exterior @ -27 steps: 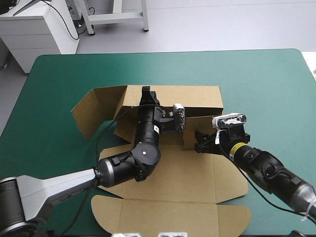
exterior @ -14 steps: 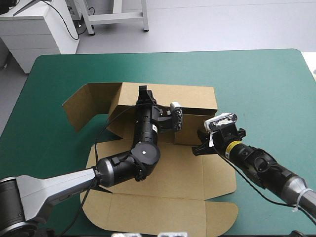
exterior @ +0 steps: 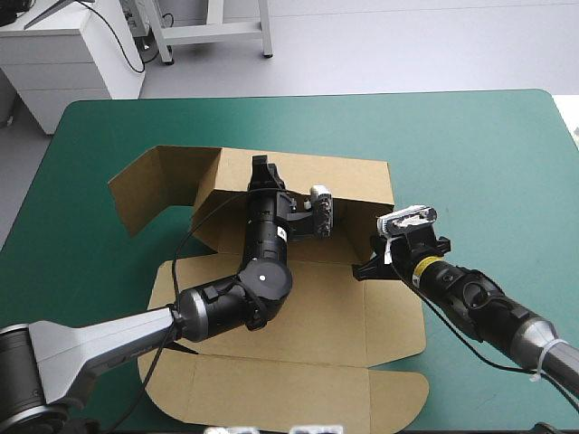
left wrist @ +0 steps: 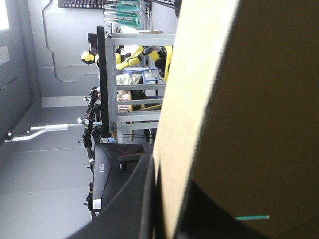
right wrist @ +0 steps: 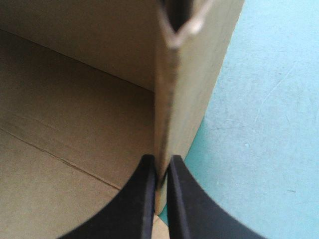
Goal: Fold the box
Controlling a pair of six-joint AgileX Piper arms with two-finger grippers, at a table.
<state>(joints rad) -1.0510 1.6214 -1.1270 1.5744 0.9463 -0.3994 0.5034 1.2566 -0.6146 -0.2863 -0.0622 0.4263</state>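
Shifted leftward over the teal-green desk since the earlier frames, the brown cardboard box is found near its middle, with the lid lying flat toward the near edge. Farther in, the edge of the right wall is pinched between the black fingers of the right end effector. Beyond, the raised far wall is clamped by the left end effector, and a side flap stands angled at far left.
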